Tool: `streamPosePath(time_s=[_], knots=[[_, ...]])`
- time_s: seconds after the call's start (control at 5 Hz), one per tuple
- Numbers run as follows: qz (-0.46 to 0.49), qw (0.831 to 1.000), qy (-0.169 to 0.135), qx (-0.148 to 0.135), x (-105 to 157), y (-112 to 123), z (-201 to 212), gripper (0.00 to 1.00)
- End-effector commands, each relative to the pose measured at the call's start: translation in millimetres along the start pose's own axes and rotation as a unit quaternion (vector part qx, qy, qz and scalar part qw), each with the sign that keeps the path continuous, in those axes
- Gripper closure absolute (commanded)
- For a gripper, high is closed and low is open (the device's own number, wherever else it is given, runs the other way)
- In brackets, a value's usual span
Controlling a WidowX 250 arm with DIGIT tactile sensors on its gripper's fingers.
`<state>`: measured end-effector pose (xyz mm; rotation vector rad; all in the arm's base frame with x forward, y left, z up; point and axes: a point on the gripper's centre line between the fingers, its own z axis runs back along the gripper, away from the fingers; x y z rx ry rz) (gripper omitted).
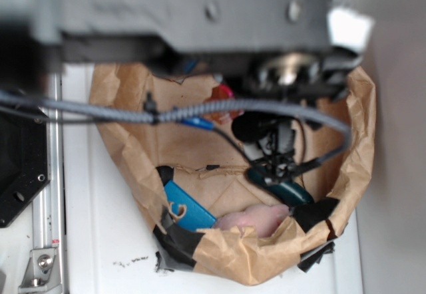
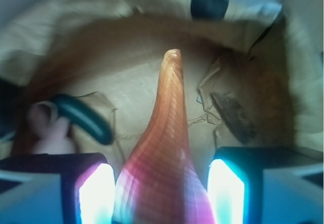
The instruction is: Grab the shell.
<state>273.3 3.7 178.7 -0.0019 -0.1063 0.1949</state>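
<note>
Inside the crumpled brown paper bag point(image 1: 126, 141), jaws flank the shell point(image 2: 164, 153).

No readable text, label, brand, number or sign is found on anything shown in either view.
</note>
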Motion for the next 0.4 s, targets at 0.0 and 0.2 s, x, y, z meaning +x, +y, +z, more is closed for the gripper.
streamPosePath(time_s=[0.0,0.2], knots=[[0.013,1.0,-0.015,-0.009,-13.9,11.6,48.3,1.0],[0.027,1.0,0.002,0.005,-19.6,16.6,44.0,1.0]])
